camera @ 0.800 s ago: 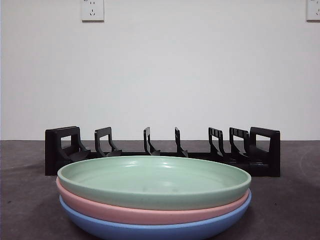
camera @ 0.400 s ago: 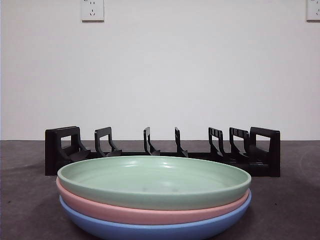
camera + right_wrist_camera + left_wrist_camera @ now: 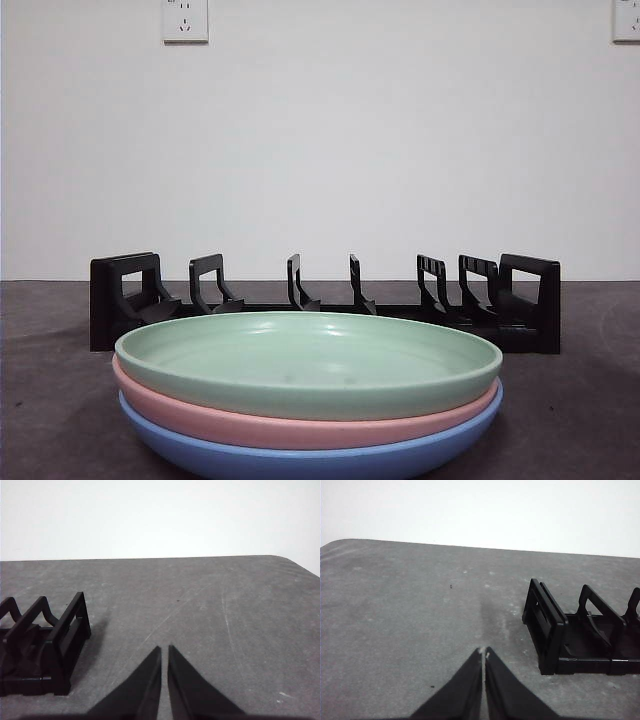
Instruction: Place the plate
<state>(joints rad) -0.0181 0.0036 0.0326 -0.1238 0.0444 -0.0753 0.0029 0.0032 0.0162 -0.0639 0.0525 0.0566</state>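
My 2 grippers, left [image 3: 484,653] and right [image 3: 164,649], wait with fingers together; 3 stacked plates, pale green ceramic plate [image 3: 308,362] topmost, sit before the empty black plastic rack [image 3: 325,300]. Nothing placed.

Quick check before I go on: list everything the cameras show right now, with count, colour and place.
green plate: one, pale green, top of the stack, nearest the front camera
pink plate: one, pink, under the green plate
blue plate: one, blue, bottom of the stack
rack: one, black, slots all bare, behind the stack
table: one, dark grey, under everything
sockets: two, white, high on the white wall
left gripper: one, black, jaws shut, over bare table beside one end of the rack
right gripper: one, black, jaws nearly together, over bare table beside the other end
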